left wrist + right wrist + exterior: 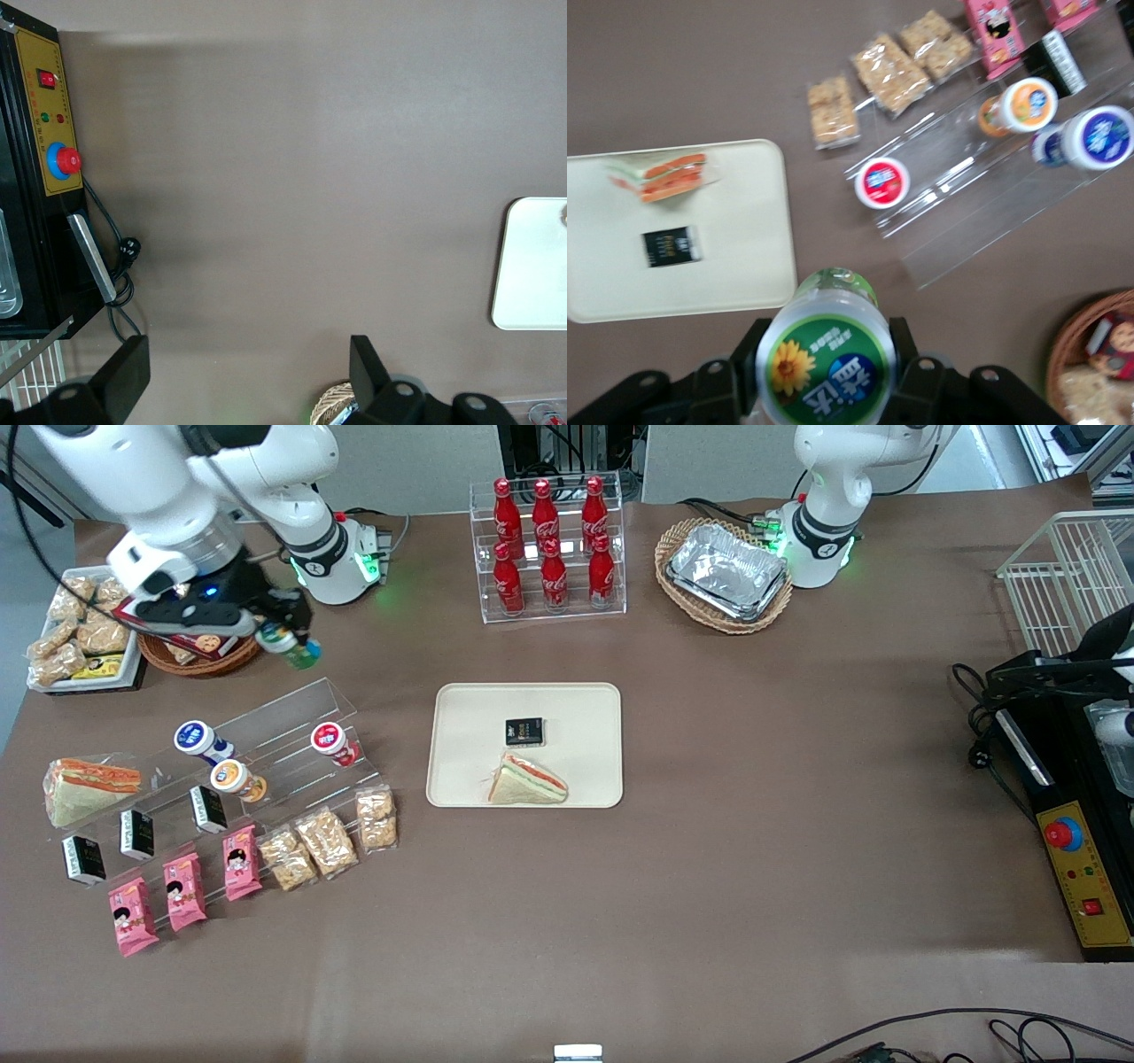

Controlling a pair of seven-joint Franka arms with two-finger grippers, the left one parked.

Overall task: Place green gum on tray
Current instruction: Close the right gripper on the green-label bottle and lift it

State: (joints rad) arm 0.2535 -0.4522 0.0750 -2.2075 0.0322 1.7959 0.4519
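Observation:
My right gripper (285, 638) is shut on the green gum (292, 646), a small green bottle with a white lid and green label. It holds the bottle in the air above the table, farther from the front camera than the clear acrylic rack (266, 735). In the right wrist view the green gum (826, 359) sits gripped between both fingers (900, 347), lid toward the camera. The beige tray (461, 717) lies mid-table with a sandwich (527, 779) and a small black packet (524, 732) on it. The tray (735, 230) also shows in the right wrist view.
The acrylic rack holds a red-labelled bottle (333, 742), a blue-labelled bottle (198, 740) and an orange one (234, 779), with snack packs (328, 841) in front. A wicker basket (197, 654) lies below the gripper. Cola bottles (549, 549) and foil trays (726, 571) stand farther back.

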